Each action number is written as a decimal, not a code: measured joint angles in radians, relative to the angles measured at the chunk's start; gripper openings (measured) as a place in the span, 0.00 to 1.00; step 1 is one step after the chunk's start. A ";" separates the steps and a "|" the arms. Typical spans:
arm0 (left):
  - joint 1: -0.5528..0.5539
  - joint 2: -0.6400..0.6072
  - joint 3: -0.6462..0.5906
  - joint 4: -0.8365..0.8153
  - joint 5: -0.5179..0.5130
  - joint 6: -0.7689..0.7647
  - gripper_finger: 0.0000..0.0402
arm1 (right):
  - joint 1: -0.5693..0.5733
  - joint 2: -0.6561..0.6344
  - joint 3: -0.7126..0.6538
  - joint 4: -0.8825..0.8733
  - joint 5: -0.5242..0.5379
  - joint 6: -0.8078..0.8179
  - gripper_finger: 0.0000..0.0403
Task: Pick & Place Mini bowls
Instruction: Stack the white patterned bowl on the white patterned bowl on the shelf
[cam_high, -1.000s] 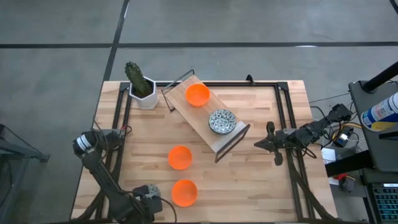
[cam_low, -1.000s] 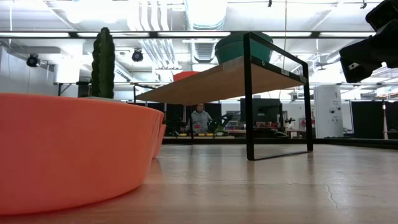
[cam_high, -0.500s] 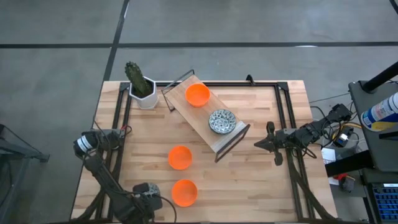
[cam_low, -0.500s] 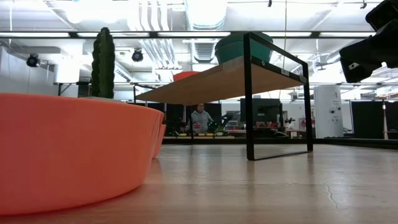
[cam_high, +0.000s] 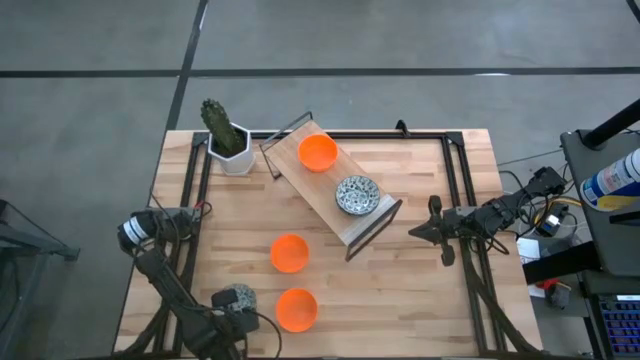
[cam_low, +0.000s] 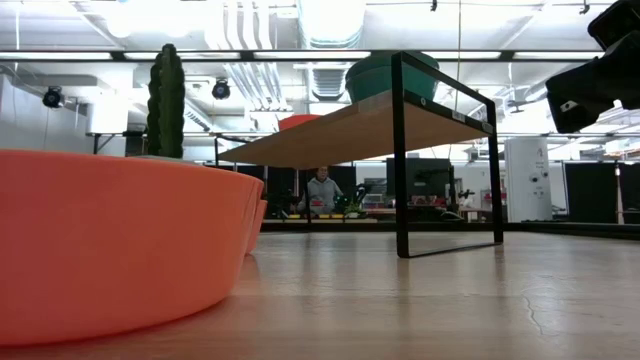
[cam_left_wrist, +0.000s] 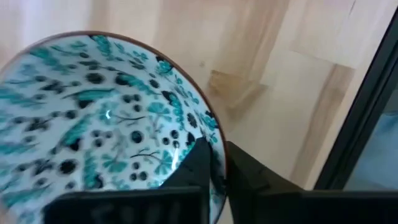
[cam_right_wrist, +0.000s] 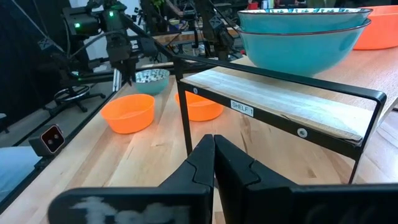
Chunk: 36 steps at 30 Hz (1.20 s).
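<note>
My left gripper (cam_high: 232, 305) is at the near left of the table, shut on a white mini bowl with a dark green pattern (cam_left_wrist: 93, 118). That bowl also shows in the high view (cam_high: 238, 297). Two orange mini bowls (cam_high: 290, 253) (cam_high: 297, 310) rest on the table to its right. On the wooden shelf (cam_high: 335, 190) sit a third orange bowl (cam_high: 318, 153) and two stacked patterned bowls (cam_right_wrist: 298, 31). My right gripper (cam_high: 420, 232) waits shut at the right of the shelf, touching nothing. My left gripper pinches the patterned bowl's rim (cam_left_wrist: 208, 140), with one finger (cam_left_wrist: 196, 165) inside the bowl and the other (cam_left_wrist: 249, 171) outside it. The bowl stays mouth up. I cannot tell whether it is clear of the table.
A cactus in a white hexagonal pot (cam_high: 228, 140) stands at the far left corner. Black frame rails (cam_high: 465, 200) run along the table's sides. In the low view an orange bowl (cam_low: 110, 240) fills the left, and a person (cam_low: 322, 190) sits far behind the table.
The patterned bowl at my left gripper now lies a little farther from the near edge, and more of it shows from above. My right arm has kept still.
</note>
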 joint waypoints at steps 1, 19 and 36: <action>-0.001 -0.003 0.000 -0.011 -0.007 0.004 0.04 | 0.000 0.000 0.000 0.000 0.000 0.000 0.02; 0.039 -0.005 0.148 -0.224 -0.080 0.084 0.00 | 0.000 0.000 0.000 0.000 0.000 0.000 0.02; 0.375 -0.005 0.667 -0.510 -0.309 0.553 0.00 | 0.000 0.000 0.000 0.000 0.000 0.000 0.02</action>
